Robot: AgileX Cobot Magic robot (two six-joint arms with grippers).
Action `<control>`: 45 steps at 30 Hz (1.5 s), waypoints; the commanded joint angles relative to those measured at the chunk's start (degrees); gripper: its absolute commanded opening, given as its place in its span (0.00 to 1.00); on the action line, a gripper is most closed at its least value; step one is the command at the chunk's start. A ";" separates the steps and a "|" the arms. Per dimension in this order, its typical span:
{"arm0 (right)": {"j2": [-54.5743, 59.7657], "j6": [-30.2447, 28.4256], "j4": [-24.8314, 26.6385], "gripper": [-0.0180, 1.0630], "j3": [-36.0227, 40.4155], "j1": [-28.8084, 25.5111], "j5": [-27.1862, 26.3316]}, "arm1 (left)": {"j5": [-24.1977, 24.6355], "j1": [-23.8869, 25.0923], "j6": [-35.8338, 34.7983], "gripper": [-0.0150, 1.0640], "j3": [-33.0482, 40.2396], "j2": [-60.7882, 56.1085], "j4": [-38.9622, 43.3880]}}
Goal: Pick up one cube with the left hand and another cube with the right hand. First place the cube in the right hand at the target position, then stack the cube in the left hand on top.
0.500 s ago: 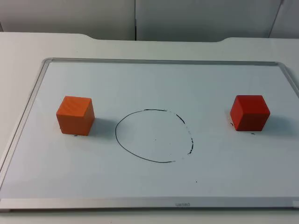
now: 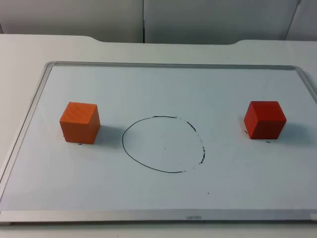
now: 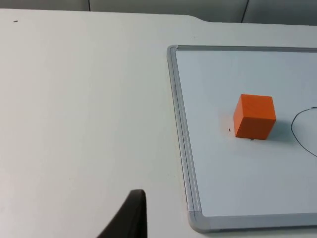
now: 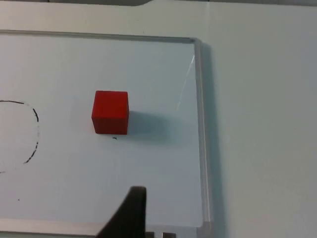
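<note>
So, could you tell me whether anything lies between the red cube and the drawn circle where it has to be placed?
Nothing visible does. Bare whiteboard separates the red cube from the drawn circle; the orange cube sits on the circle's far side.

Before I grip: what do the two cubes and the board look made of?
Orange cube: likely wood, faint grain on top, matte paint. Red cube: matte, painted, probably the same; no grain visible. Whiteboard: smooth glossy sheet in a grey, metal-looking frame.
</note>
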 commanded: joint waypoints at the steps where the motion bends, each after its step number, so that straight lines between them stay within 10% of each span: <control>1: 5.14 -0.82 1.31 0.96 -2.62 -0.22 -2.56 | -0.95 -0.29 -0.20 0.99 -0.02 0.97 -0.59; 13: 41.31 -10.70 16.83 0.94 -23.40 -0.10 -4.19 | -1.28 -0.29 -0.20 0.99 -0.02 1.50 -0.56; 20: 58.42 -10.37 15.83 0.94 -31.09 4.57 -3.72 | -1.28 -0.29 -0.20 0.99 -0.02 1.50 -0.56; 29: 75.97 4.10 5.43 0.94 -34.37 11.38 -8.30 | -1.28 -0.29 -0.20 0.99 -0.02 1.50 -0.56; 45: 90.41 8.88 5.57 0.92 -34.37 12.70 -15.84 | -1.28 -0.29 -0.20 0.99 -0.02 1.50 -0.56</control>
